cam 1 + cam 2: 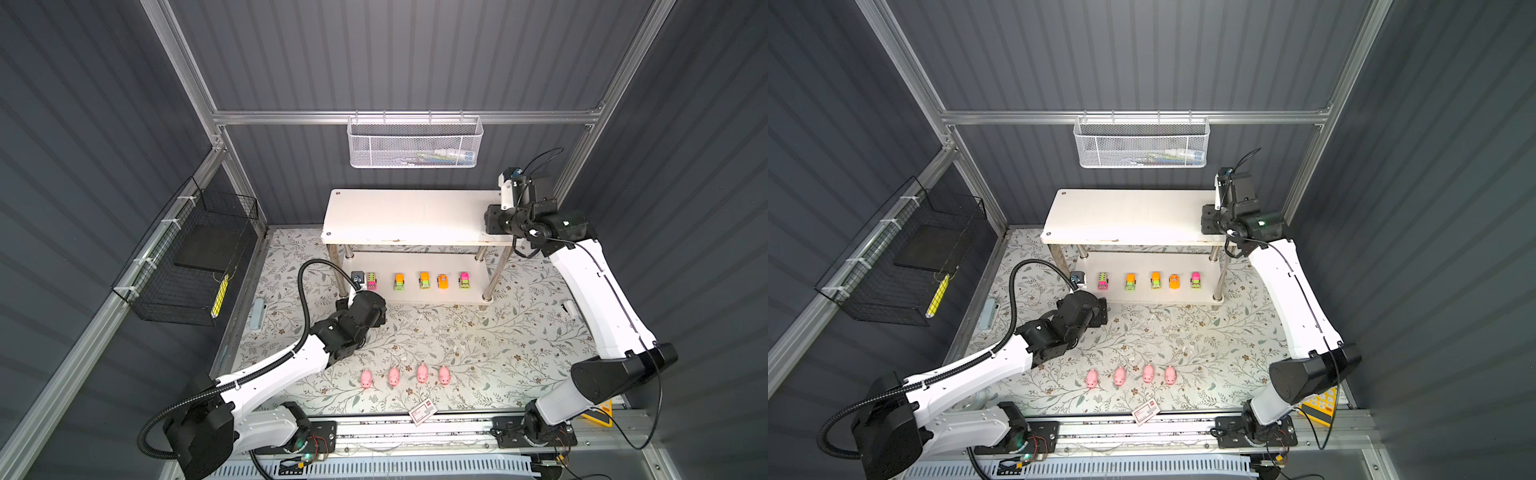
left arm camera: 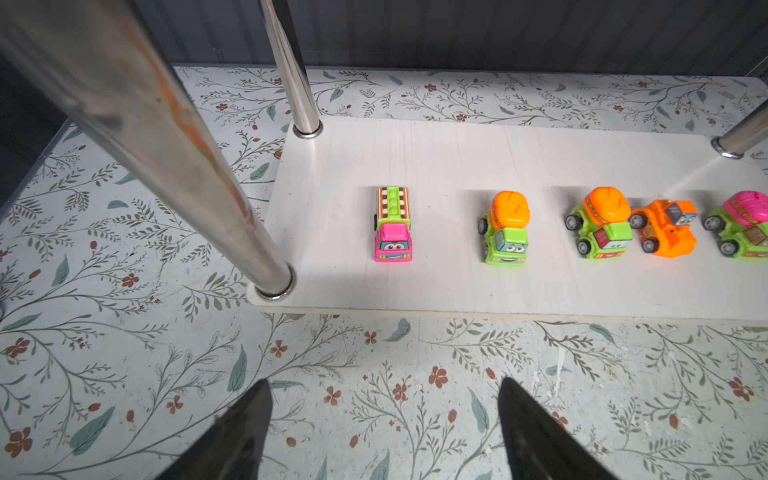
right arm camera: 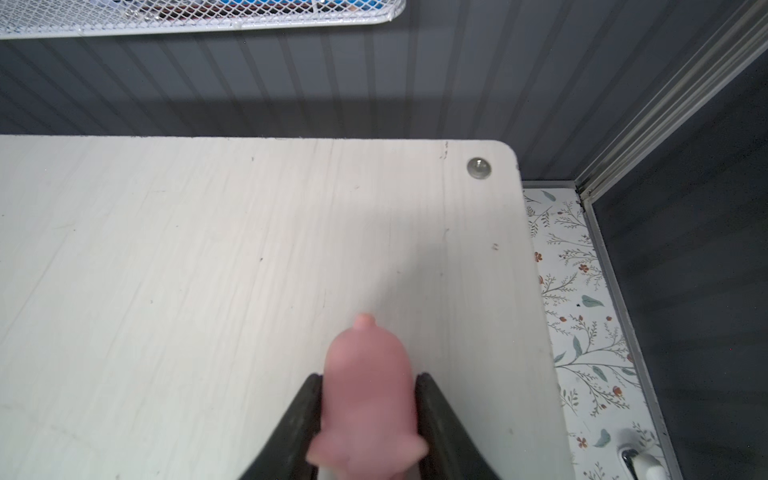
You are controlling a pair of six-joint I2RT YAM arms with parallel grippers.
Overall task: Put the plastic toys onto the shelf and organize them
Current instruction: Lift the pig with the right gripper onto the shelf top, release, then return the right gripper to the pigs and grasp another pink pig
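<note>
Your right claw (image 3: 369,377) clamps one pig (image 3: 368,399) at the right end of the top board of the shelf (image 3: 208,249). Your left claw (image 2: 384,381) stands wide and empty. Five cars (image 2: 505,232) line the lower board. Four pigs (image 1: 393,376) lie on the counter (image 1: 457,345), not yet shelved.

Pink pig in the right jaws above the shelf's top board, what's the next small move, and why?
Probably ease the right jaws open to release the pink pig. It sits between them, low over the top board near a corner; the cars already line the lower board.
</note>
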